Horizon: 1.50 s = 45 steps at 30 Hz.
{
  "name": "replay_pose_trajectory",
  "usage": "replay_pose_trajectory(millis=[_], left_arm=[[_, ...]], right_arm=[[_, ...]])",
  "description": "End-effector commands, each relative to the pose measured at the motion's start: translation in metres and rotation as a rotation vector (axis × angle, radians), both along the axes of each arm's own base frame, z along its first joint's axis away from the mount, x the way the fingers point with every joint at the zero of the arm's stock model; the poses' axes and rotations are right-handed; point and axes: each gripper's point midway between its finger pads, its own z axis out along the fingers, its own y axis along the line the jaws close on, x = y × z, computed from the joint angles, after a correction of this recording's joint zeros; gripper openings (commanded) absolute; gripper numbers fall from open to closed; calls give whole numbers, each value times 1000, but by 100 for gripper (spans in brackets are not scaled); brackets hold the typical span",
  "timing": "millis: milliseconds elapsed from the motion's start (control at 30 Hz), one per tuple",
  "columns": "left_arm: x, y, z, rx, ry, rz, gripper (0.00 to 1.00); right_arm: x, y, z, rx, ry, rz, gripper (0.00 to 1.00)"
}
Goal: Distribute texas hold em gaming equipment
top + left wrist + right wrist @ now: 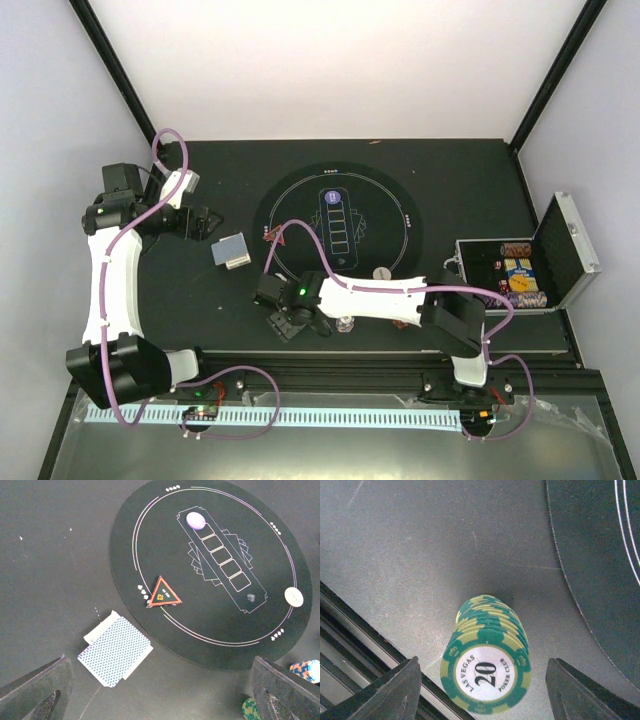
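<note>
A stack of green-and-yellow striped chips [490, 650] with a white "20" face stands on the dark table between the fingers of my right gripper [482, 687]. The jaws are open, with a gap on each side of the stack. In the top view that gripper [288, 324] hangs near the table's front edge, left of centre. My left gripper [160, 702] is open over bare table, with nothing between its fingers. Ahead of it lie blue-backed playing cards [116, 650] and, on the round mat [150, 540], a red triangle [163, 592], a purple disc [195, 520] and a white disc [294, 596].
The open silver-edged case [565, 250] with more chips stands at the far right. A small chip stack [345, 323] sits right of my right gripper. Orange-and-blue chips [307, 670] and green chips [249, 709] show by my left gripper's right finger. A metal rail [350, 645] runs close in front of the stack.
</note>
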Motion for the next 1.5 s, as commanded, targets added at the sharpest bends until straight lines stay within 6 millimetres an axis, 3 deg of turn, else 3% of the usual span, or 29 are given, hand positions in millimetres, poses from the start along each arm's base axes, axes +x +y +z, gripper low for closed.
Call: replay_pose_trajectory(millis=[0,167,567,1000,1267,1367,1467], left_arm=[[-1,-3,14,-18,-27,-15,99],[-1,-3,18,-16,-37,-13,99],[-2,-6,19,-36,-33,-19,99],[-2,-6,25,-27,-47,-19,99],[-5,-5,26,-18,-54,-19,99],[-5,-4,25,-7,-52,-13,99],[-7,-4,24,-3,-47,-14,99]], right_arm=[[2,9,-4,9,-1,10,70],[3,9,-6,2,-7,17,61],[8,9,-7,-6,-33,15,58],[16,10,-9,-20,-40,11,42],[18,8,-3,-8,-46,4,18],[19,10,6,11,-50,-2,7],[21,10,19,28,-69,-10,3]])
